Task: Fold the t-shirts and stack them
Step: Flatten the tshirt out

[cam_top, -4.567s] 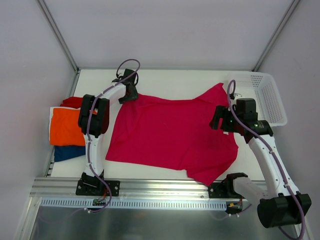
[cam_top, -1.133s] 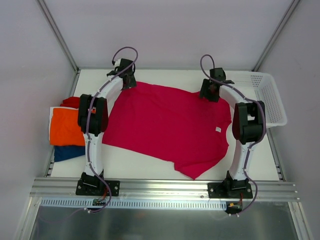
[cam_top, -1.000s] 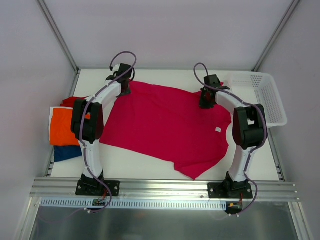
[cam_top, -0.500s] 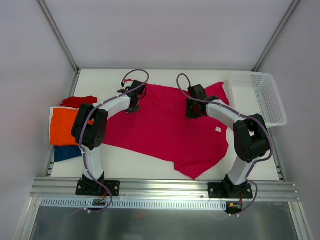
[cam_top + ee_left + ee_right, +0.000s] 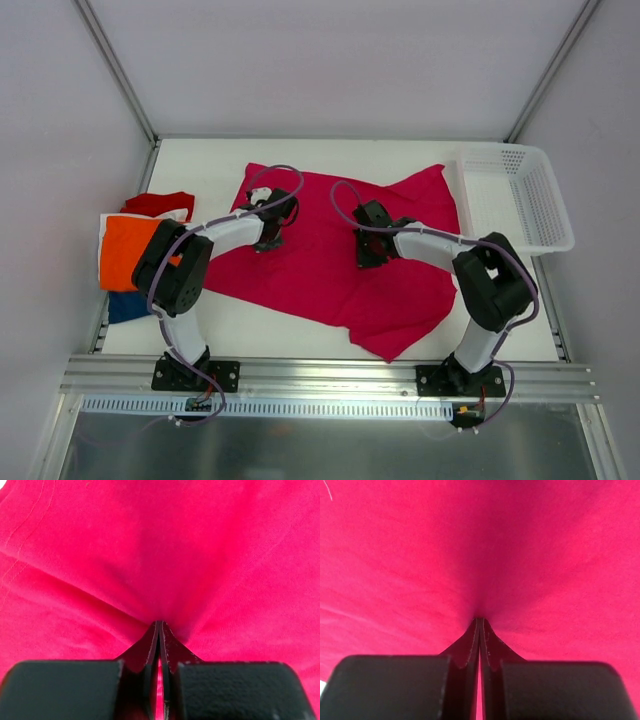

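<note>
A magenta-pink t-shirt (image 5: pixel 330 270) lies spread over the middle of the table. My left gripper (image 5: pixel 268 234) is shut on its cloth at the left. My right gripper (image 5: pixel 367 252) is shut on it right of centre. In the left wrist view the pink cloth (image 5: pixel 165 555) puckers into the closed tips of the gripper (image 5: pixel 159 623). The right wrist view shows the same pinch of cloth (image 5: pixel 480 550) at the gripper (image 5: pixel 480 619). At the table's left edge an orange t-shirt (image 5: pixel 128 250) lies folded on a dark blue one (image 5: pixel 128 306), with a red one (image 5: pixel 160 203) behind.
A white perforated basket (image 5: pixel 518 195) stands at the far right corner. Metal frame posts run up at the far left (image 5: pixel 115 70) and far right (image 5: pixel 555 70). The rail holding the arm bases (image 5: pixel 320 385) runs along the near edge.
Both grippers have come from the far edge toward the near side and closer together, the pink shirt's far edge still lying beyond them. A sleeve now lies loose near the basket.
</note>
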You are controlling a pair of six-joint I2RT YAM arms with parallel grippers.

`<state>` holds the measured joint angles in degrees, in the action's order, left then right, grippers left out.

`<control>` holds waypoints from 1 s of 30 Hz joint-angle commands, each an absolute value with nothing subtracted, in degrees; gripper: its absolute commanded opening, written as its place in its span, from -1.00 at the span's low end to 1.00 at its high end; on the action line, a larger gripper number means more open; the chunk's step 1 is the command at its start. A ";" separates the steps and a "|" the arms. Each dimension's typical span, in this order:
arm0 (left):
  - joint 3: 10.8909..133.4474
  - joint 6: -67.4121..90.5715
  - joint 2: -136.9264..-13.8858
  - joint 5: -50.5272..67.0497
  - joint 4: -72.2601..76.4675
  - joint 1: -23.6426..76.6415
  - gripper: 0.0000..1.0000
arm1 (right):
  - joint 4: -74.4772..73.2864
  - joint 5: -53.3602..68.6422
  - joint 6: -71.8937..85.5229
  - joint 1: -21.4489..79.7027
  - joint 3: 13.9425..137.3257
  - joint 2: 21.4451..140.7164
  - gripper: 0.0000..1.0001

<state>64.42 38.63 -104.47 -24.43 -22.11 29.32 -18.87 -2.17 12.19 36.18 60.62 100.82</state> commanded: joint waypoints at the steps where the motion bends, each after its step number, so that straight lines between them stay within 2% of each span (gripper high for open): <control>1: 59.26 42.01 -101.26 -23.99 -24.70 31.11 -1.00 | -17.76 -3.51 15.73 39.10 57.05 99.23 -0.99; 15: 42.81 48.60 -86.31 -23.20 -25.22 39.28 -1.00 | -26.09 -14.85 27.23 53.25 46.15 89.74 -0.99; 30: 44.73 55.63 -79.72 -24.08 -35.24 49.92 -1.00 | -34.18 -21.70 31.55 55.11 43.59 82.01 -0.99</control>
